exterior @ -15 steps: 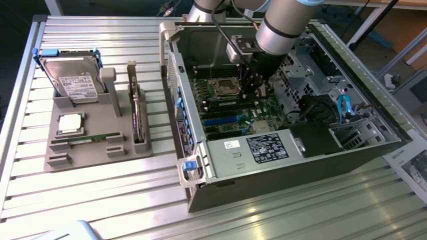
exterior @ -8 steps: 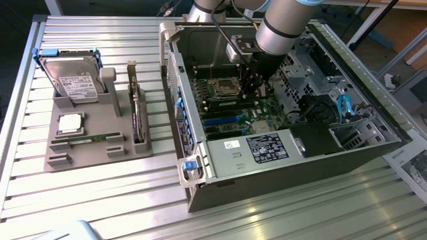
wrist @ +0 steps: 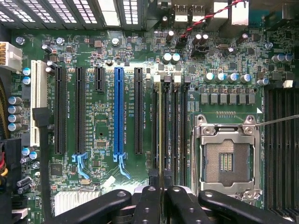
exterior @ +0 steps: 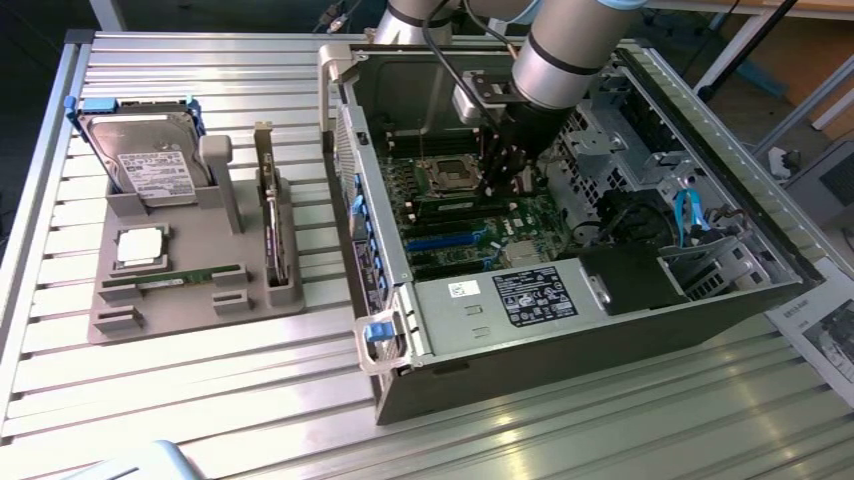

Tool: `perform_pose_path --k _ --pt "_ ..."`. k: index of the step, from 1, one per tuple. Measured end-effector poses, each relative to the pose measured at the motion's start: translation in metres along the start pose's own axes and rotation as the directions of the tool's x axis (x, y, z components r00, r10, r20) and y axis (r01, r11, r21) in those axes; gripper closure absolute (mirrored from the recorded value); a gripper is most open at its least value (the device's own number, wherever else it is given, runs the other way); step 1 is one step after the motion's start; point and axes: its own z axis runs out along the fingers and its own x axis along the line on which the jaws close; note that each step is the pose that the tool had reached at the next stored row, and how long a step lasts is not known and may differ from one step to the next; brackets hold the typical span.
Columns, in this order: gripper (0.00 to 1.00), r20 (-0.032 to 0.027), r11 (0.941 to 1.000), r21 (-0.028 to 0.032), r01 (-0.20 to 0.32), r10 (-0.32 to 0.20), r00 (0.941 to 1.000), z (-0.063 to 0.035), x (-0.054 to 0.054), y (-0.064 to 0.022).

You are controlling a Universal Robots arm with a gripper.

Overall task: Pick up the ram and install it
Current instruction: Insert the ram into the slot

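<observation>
We see a table of ribbed aluminium slats [exterior: 200,390], with bench legs and a bit of floor beyond it at the exterior view's right. On the slats, toward the exterior view's left, sits a grey holder [exterior: 160,312] carrying a hard drive [exterior: 147,160], a square silver processor chip [exterior: 140,247], an upright expansion card [exterior: 274,235] and a thin green strip [exterior: 174,279] in its front groove. Beside the holder lies an open computer case [exterior: 534,335], and the arm reaches down into it.

The gripper [exterior: 505,172] hangs low over the motherboard [wrist: 103,179], its black fingers [wrist: 148,205] drawn together and clamped on the ram [wrist: 160,121]. From the wrist we meet the ram edge-on: a long, very thin yellow-green line running out from between the fingers. It lies along the black memory slots [wrist: 175,126], between the long blue slot [wrist: 118,112] and the empty processor socket [wrist: 226,161]. We cannot tell whether the ram is seated in a slot or is just above it.
</observation>
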Motion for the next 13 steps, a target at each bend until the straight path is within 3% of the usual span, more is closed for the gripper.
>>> perform_pose_path --k 13 --pt "0.88 -0.0001 1.0000 0.0002 0.000 0.000 1.0000 0.0014 0.0014 -0.0001"
